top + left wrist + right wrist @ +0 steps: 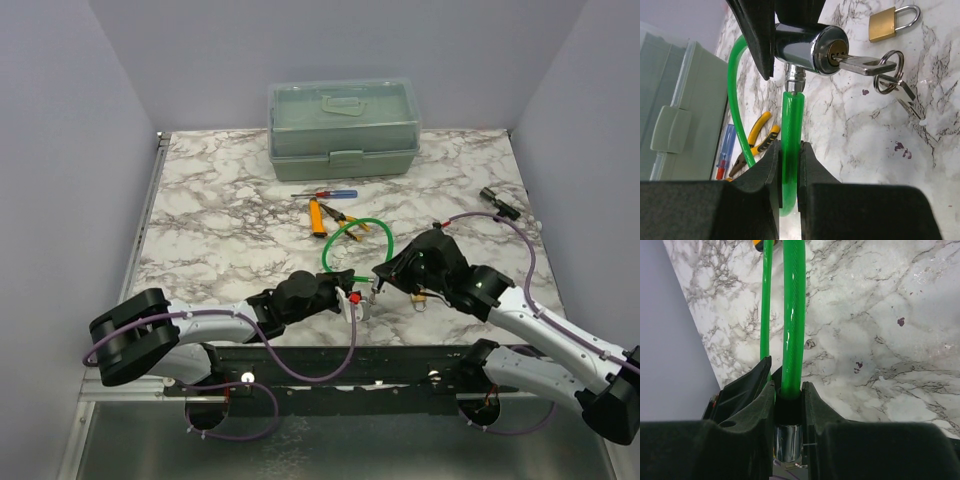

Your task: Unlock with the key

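A green cable lock (347,234) is held looped above the marble table. My left gripper (788,161) is shut on the green cable (790,120) just below its chrome lock cylinder (812,46). A silver key (864,64) sits in the cylinder's keyhole, and a ring with spare keys (888,76) hangs from it. My right gripper (788,395) is shut on the lock's black collar and chrome body (786,442), with the cable (793,315) running away from it. In the top view both grippers (362,297) (384,276) meet at the lock.
A small brass padlock (886,24) lies beyond the keys. Yellow-handled pliers (335,216) and a red-and-blue screwdriver (325,194) lie behind the cable loop. A green toolbox (343,125) stands at the back. A small black object (498,202) lies at the right edge.
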`<state>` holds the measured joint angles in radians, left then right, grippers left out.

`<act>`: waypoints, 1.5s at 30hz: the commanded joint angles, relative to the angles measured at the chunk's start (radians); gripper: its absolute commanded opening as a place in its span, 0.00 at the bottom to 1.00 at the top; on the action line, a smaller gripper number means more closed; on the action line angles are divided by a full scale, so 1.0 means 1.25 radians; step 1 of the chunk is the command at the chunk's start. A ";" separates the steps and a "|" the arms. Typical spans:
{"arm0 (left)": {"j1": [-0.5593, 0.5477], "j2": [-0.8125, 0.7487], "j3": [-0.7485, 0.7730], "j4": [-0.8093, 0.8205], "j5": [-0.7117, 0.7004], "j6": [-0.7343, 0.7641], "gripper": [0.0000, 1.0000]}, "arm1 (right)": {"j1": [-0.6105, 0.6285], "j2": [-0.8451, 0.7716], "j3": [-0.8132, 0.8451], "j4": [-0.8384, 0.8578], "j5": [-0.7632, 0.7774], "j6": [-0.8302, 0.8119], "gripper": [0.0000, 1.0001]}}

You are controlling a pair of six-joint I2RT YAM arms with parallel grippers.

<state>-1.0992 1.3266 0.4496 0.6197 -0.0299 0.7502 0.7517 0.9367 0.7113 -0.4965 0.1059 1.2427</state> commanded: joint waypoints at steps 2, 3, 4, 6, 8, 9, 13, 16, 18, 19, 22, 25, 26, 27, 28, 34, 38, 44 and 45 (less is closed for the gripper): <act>0.007 -0.047 -0.021 0.031 -0.025 0.000 0.00 | 0.004 -0.030 0.014 -0.020 0.009 -0.015 0.00; 0.007 -0.053 -0.024 0.029 -0.025 0.001 0.00 | 0.005 -0.031 0.014 -0.020 0.008 -0.016 0.00; 0.007 -0.057 -0.026 0.028 -0.027 0.004 0.00 | 0.005 -0.031 0.014 -0.020 0.005 -0.016 0.00; 0.007 -0.064 -0.030 0.025 -0.030 0.010 0.00 | 0.005 -0.033 0.013 -0.021 0.001 -0.017 0.00; 0.007 -0.071 -0.036 0.022 -0.036 0.019 0.00 | 0.004 -0.037 0.014 -0.022 -0.003 -0.019 0.00; 0.007 -0.073 -0.038 0.021 -0.040 0.022 0.00 | 0.004 -0.043 0.013 -0.023 -0.004 -0.022 0.00; 0.006 -0.083 -0.044 0.018 -0.045 0.022 0.00 | 0.005 -0.060 0.014 -0.032 0.002 -0.029 0.00; 0.007 -0.090 -0.048 0.017 -0.047 0.021 0.00 | 0.005 -0.064 0.020 -0.041 0.002 -0.033 0.00; 0.006 -0.093 -0.051 0.015 -0.052 0.021 0.00 | 0.005 -0.068 0.021 -0.049 0.001 -0.034 0.00; 0.006 -0.096 -0.052 0.014 -0.057 0.021 0.00 | 0.005 -0.069 0.019 -0.053 0.001 -0.035 0.00; 0.007 -0.102 -0.052 0.011 -0.072 0.017 0.00 | 0.005 -0.081 0.015 -0.060 -0.002 -0.037 0.00; 0.007 -0.090 -0.035 -0.001 -0.091 -0.004 0.00 | 0.005 -0.085 0.009 -0.051 -0.020 -0.044 0.00; 0.007 -0.084 -0.030 -0.006 -0.097 -0.011 0.00 | 0.005 -0.085 0.008 -0.047 -0.029 -0.050 0.00; 0.007 -0.077 -0.023 -0.008 -0.105 -0.016 0.00 | 0.005 -0.083 0.005 -0.037 -0.040 -0.054 0.00; 0.007 -0.070 -0.016 -0.010 -0.122 -0.020 0.00 | 0.004 -0.083 0.001 -0.025 -0.055 -0.062 0.00; 0.014 -0.038 0.016 -0.027 -0.173 -0.028 0.00 | 0.005 -0.062 0.000 0.015 -0.125 -0.094 0.00; 0.014 -0.054 0.008 -0.034 -0.184 -0.023 0.00 | 0.004 -0.058 0.014 -0.013 -0.092 -0.103 0.00; 0.014 -0.142 -0.006 -0.091 -0.210 -0.036 0.00 | 0.003 -0.043 0.059 -0.059 0.032 -0.126 0.00; 0.014 -0.157 -0.005 -0.109 -0.222 -0.033 0.00 | 0.003 -0.037 0.067 -0.065 0.058 -0.132 0.00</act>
<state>-1.0901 1.2209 0.4374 0.5323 -0.2214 0.7185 0.7517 0.8753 0.7277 -0.5457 0.0769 1.1252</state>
